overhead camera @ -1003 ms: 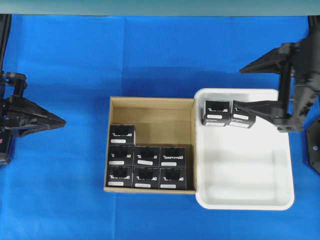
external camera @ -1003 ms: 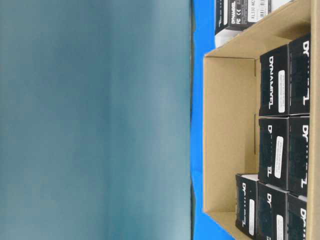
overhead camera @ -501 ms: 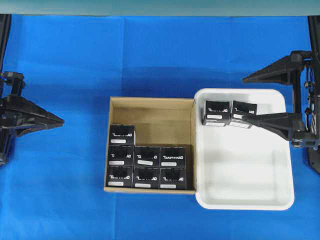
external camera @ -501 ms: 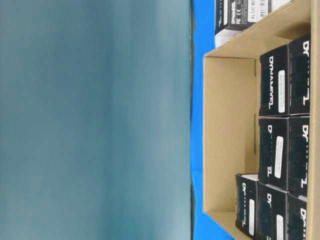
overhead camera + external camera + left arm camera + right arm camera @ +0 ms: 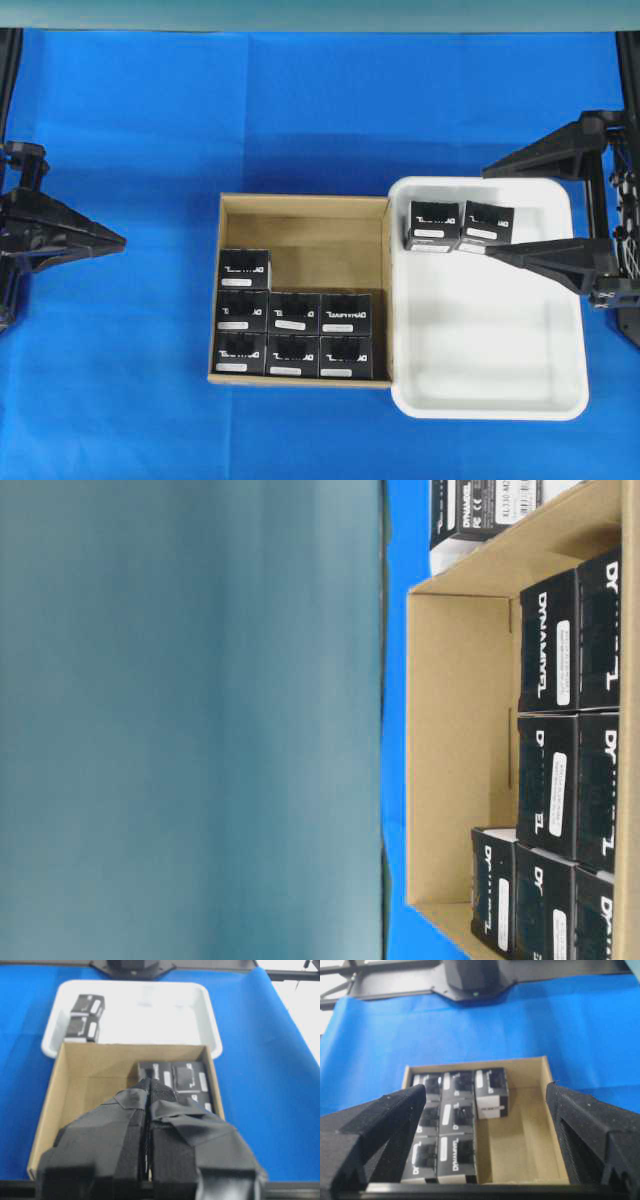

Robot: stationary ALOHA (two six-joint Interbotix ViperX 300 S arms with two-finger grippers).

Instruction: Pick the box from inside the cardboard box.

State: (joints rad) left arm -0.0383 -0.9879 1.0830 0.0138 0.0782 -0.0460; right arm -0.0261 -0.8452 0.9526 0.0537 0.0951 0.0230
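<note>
left gripper (image 5: 122,240) fingers together, right gripper (image 5: 487,212) fingers spread

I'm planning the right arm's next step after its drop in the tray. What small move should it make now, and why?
Probably swing the right gripper, open and empty, leftward over the cardboard box toward the lone top-row box. Two boxes already sit in the white tray; seven remain in the carton, and that one has free space beside it for a finger.
</note>
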